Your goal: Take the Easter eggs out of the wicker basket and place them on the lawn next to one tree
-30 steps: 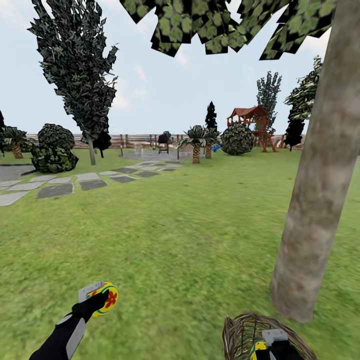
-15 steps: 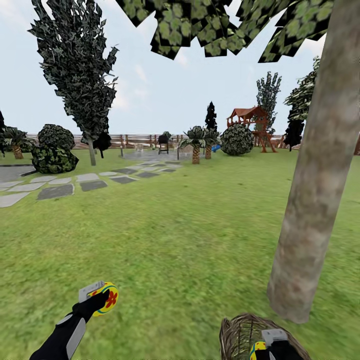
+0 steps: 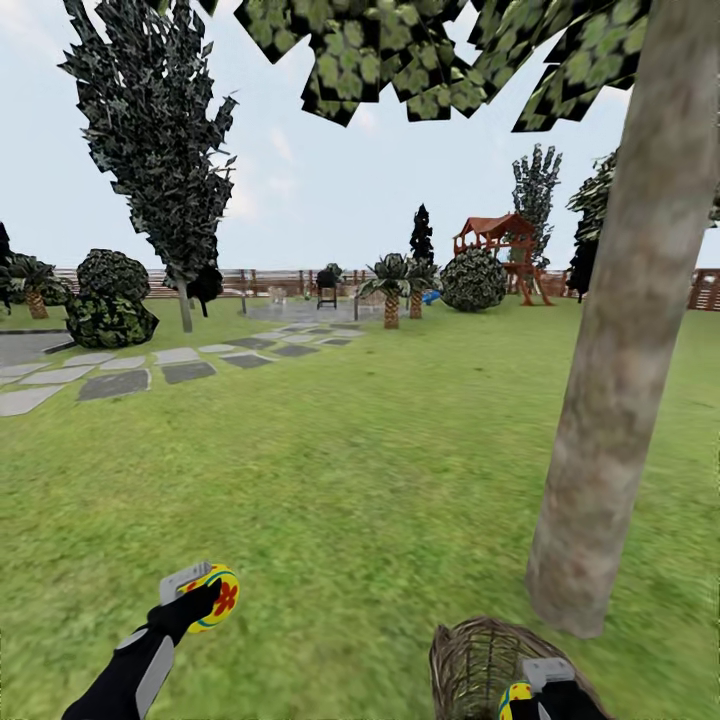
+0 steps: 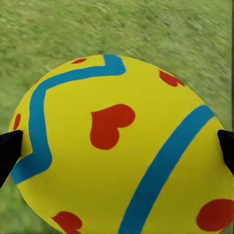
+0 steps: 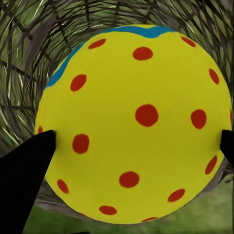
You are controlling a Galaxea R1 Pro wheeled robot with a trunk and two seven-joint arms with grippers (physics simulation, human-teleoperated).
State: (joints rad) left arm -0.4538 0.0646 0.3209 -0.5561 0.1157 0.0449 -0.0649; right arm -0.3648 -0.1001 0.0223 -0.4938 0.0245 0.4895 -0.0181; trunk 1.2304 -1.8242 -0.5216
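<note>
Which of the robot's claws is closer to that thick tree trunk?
The right gripper, holding an egg over the wicker basket near the tree trunk. The left gripper holds another egg farther off over open grass.

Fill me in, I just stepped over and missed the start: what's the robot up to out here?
It is moving painted eggs from a basket to a tree. The left gripper holds a heart-patterned egg above the lawn. The right gripper is closed on a red-spotted egg over the wicker basket, which stands on the grass close to the tree. No egg lies by the trunk yet; a third egg isn't visible.
</note>
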